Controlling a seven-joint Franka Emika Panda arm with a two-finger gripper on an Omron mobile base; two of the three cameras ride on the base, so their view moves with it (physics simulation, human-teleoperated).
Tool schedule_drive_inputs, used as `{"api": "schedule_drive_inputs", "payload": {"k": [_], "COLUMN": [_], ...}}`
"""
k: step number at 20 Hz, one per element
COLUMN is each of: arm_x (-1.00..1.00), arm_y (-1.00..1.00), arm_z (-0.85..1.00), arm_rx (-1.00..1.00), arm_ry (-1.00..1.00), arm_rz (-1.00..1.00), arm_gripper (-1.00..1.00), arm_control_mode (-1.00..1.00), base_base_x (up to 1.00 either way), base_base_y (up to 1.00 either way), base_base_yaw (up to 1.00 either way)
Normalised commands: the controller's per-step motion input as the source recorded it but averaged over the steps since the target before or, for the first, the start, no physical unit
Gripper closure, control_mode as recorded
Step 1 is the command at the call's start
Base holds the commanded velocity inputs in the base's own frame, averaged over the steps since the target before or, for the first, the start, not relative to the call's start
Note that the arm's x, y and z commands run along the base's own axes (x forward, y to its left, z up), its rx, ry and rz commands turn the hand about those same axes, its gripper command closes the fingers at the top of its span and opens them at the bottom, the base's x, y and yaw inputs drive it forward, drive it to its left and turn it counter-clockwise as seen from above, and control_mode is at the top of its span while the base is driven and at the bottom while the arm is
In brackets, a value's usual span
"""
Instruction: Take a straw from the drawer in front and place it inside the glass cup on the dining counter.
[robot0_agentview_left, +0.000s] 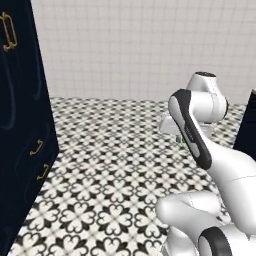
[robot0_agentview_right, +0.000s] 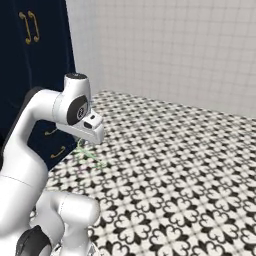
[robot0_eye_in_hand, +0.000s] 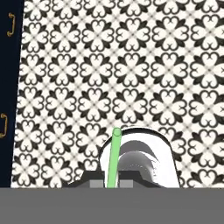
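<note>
Seen from the left base camera, the white arm rises from the lower right and folds over a black-and-white patterned floor, with a pale tiled wall behind. A tall navy cabinet fills the left edge, carrying brass handles; its top and bottom are cut off. The arm's own links hide the gripper here, and only a faint green speck of the straw peeks out beside the forearm.

From the right base camera, the arm rises at lower left and the hand points down over the floor. Below it, the thin light green straw hangs at a slant, pale and hard to trace against the tiles. The fingers themselves are too small to make out. Navy cabinet fronts stand behind the arm.

Looking along the hand, the gripper is closed on the straw, which runs up from between the two dark fingertips. Its lower end is hidden. A navy cabinet edge with brass handles lines the left side.
</note>
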Motion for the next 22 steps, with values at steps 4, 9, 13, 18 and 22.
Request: {"api": "schedule_drive_inputs", "payload": {"k": [4,9,13,18,22], "arm_x": [0.0,0.0,0.0,0.0,0.0], "arm_y": [0.0,0.0,0.0,0.0,0.0], "arm_z": [0.0,0.0,0.0,0.0,0.0], "arm_rx": [0.0,0.0,0.0,0.0,0.0], "arm_ry": [0.0,0.0,0.0,0.0,0.0], "arm_rz": [0.0,0.0,0.0,0.0,0.0], "arm_gripper": [1.0,1.0,1.0,1.0,1.0], "arm_control_mode": [1.0,1.0,1.0,1.0,1.0], "base_base_x": [1.0,1.0,1.0,1.0,1.0], "base_base_y": [-0.04,0.0,0.0,0.06,0.23], "base_base_yaw": [-0.4,-0.45,-0.46,-0.47,-0.47]}}
